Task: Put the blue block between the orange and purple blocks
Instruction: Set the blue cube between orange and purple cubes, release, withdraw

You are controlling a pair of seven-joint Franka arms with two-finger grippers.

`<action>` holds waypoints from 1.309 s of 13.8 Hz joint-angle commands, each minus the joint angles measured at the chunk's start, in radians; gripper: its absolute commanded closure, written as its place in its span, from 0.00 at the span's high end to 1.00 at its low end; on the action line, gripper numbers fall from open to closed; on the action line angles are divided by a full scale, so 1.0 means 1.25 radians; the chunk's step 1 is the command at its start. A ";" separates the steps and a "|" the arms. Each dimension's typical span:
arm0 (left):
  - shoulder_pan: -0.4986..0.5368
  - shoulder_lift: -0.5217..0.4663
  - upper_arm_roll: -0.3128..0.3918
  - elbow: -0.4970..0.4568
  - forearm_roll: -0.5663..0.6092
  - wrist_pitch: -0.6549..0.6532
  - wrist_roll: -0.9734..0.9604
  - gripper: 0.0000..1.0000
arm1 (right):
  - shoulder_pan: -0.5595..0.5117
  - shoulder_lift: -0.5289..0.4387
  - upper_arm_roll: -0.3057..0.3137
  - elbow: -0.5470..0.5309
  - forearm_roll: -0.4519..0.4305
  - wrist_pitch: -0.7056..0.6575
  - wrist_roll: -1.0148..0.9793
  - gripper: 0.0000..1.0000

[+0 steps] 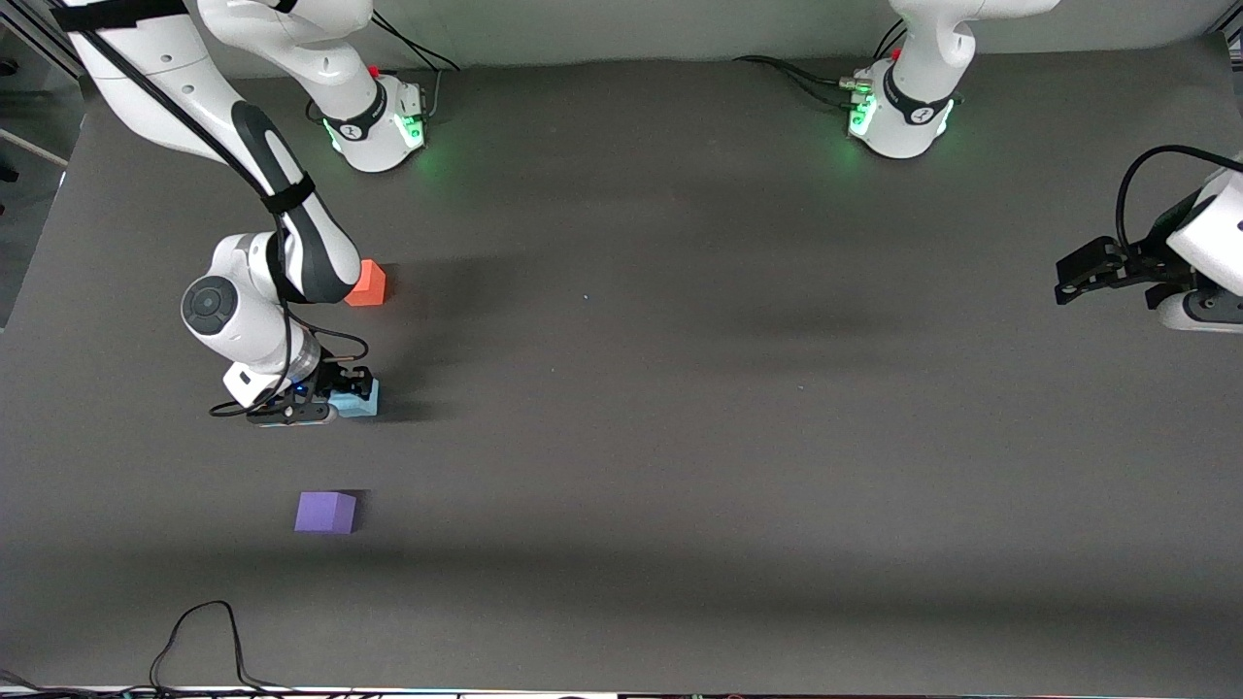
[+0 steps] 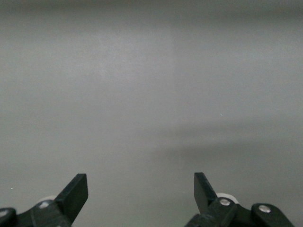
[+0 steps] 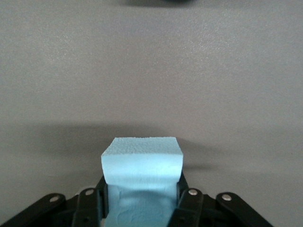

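Note:
My right gripper [image 1: 342, 396] is shut on the light blue block [image 1: 357, 398], low over the dark table, roughly midway between the orange block [image 1: 367, 283] and the purple block [image 1: 326, 512]. In the right wrist view the blue block [image 3: 142, 163] sits squeezed between the black fingers [image 3: 183, 191], with its shadow close beneath it; I cannot tell whether it touches the table. The orange block is partly hidden by the right arm's forearm. My left gripper [image 1: 1070, 282] waits open and empty over the left arm's end of the table; in the left wrist view [image 2: 140, 182] it shows only bare table.
The right arm's forearm and wrist [image 1: 243, 311] hang over the space beside the orange block. A black cable [image 1: 194, 631] loops on the table's edge nearest the front camera. The dark table mat [image 1: 680, 388] spans the view.

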 commanded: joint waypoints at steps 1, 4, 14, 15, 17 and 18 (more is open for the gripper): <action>-0.006 -0.002 0.006 -0.004 -0.009 0.012 0.011 1.00 | 0.007 -0.002 -0.005 -0.005 0.020 0.016 -0.009 1.00; -0.006 -0.002 0.006 -0.006 -0.009 0.016 0.011 1.00 | 0.007 -0.026 -0.005 -0.005 0.020 0.008 -0.006 1.00; -0.006 -0.002 0.006 -0.007 -0.009 0.022 0.011 1.00 | 0.002 -0.391 -0.007 0.006 0.020 -0.296 -0.006 1.00; -0.006 -0.002 0.006 -0.007 -0.009 0.022 0.011 1.00 | 0.002 -0.427 -0.007 0.014 0.020 -0.348 -0.005 1.00; -0.006 -0.002 0.006 -0.007 -0.009 0.022 0.011 1.00 | -0.003 -0.482 -0.007 0.047 0.020 -0.457 -0.009 1.00; -0.006 -0.002 0.006 -0.007 -0.009 0.022 0.011 1.00 | -0.006 -0.502 -0.007 0.070 0.020 -0.506 -0.016 1.00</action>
